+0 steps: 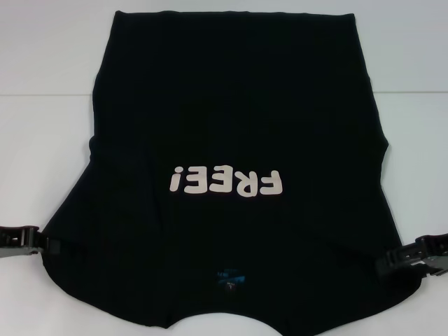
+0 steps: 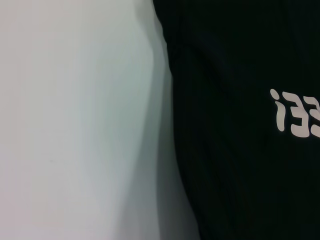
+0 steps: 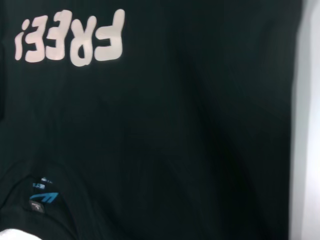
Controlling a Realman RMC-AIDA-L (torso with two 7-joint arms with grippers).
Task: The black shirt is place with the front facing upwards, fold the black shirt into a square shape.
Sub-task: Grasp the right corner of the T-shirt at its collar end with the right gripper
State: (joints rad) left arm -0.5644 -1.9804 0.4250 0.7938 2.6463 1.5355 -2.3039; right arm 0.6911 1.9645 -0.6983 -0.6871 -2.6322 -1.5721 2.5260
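A pale, plain surface (image 1: 42, 140) fills the head view, and the black shirt (image 1: 231, 119) is spread across its middle, front upward, with the white "FREE!" lettering (image 1: 225, 183) read upside down from the robot's side and the small blue neck label (image 1: 231, 278) near the collar at the near edge; the hem lies at the far side. The left gripper (image 1: 47, 245) is seen at the shirt's left edge by the sleeve, and the right gripper (image 1: 407, 264) at the right edge by the other sleeve, both low at the cloth; whether the jaws of either are open or closed on fabric cannot be told, since the tips are lost against the black cloth.

In the left wrist view, the shirt's side edge is shown against the bare surface, with the end of the lettering at one side; no fingers of that arm are shown.

In the right wrist view, the chest print, the collar and the label are shown, with a strip of surface past the shirt's edge; again no fingers are visible.

The shirt is judged unfolded, so the first fold is taken to be in hand: the seizing of the two sleeve edges; a firm pinch on both sides is called for, then an even lift so that the cloth is carried over without bunching.
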